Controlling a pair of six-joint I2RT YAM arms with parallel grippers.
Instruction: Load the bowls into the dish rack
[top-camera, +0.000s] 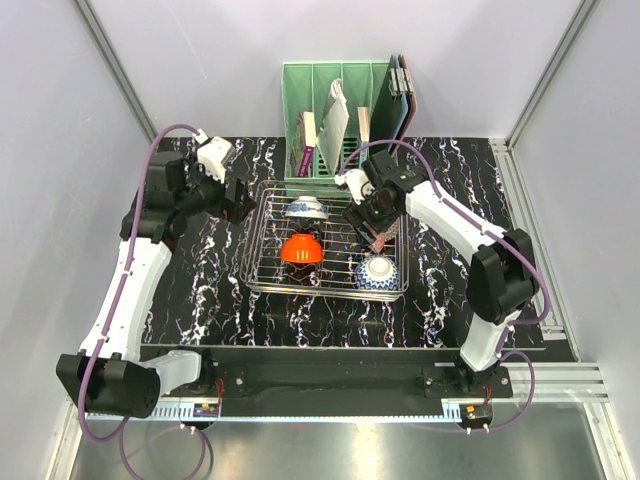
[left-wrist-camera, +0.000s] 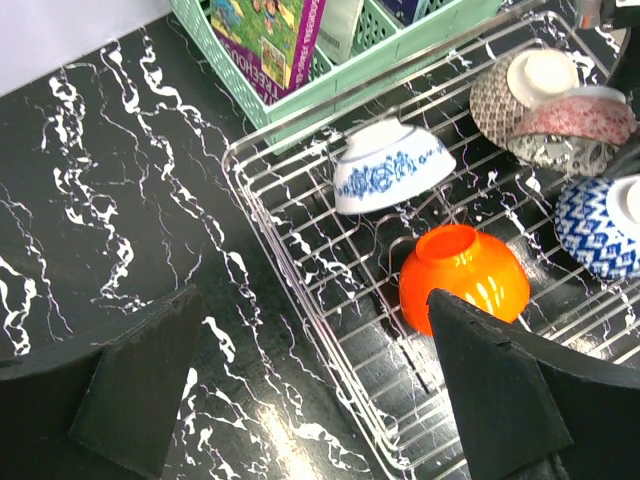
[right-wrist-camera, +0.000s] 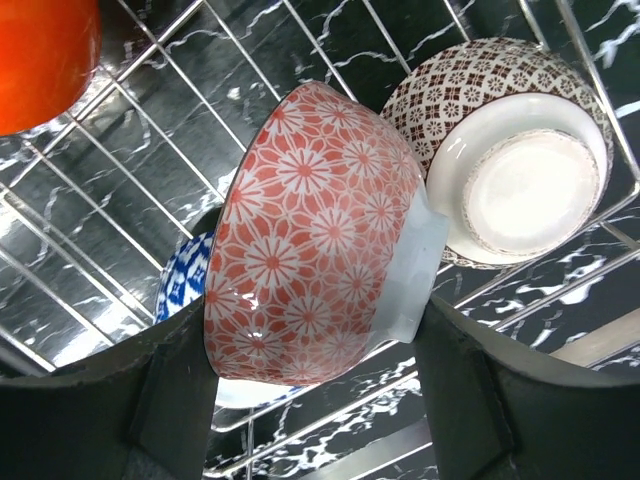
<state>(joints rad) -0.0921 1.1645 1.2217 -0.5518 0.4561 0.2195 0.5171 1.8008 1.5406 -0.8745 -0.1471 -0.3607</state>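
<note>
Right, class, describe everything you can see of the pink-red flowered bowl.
The pink-red bowl is glossy, ceramic-looking, covered in white flower outlines, with a plain white foot ring. It is tipped on its side, held between the fingers of the right claw inside the dish rack, beside the brown lattice bowl; whether they touch is unclear.

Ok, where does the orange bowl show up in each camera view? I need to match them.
Top external: the orange bowl sits near the middle of the dish rack.
Left wrist: right of centre, just below the white-blue bowl.
Right wrist: only a slice in the top-left corner, up-left of the pink-red bowl.
Shared landmark: the chrome rack wires beneath it, visible in all three views.
</note>
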